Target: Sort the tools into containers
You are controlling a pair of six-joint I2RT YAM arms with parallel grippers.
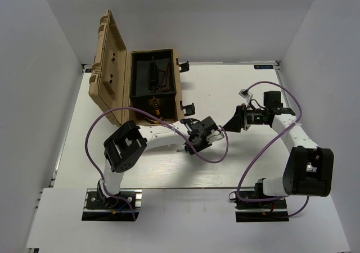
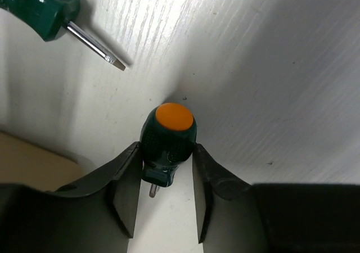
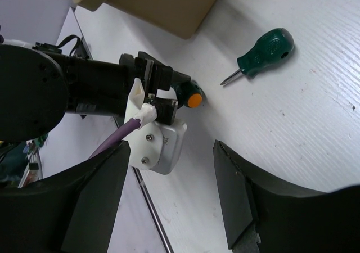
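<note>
- Left claw (image 2: 166,168): narrow, pads against both sides of the orange-capped screwdriver (image 2: 167,135), which is on the bench (image 2: 270,67) near the tan case (image 1: 109,62).
- Right claw (image 3: 169,208): wide, empty, hovering nearby.
- Second screwdriver (image 3: 264,49): loose on the bench, just beside the first.
- Handling: confirm a firm, centred pinch before lifting. Rise straight, clear the case wall, then lower into the compartment.

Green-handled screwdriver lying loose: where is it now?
The green-handled screwdriver lies on the white table, upper right in the right wrist view, near the tan case, apart from the left gripper.
</note>
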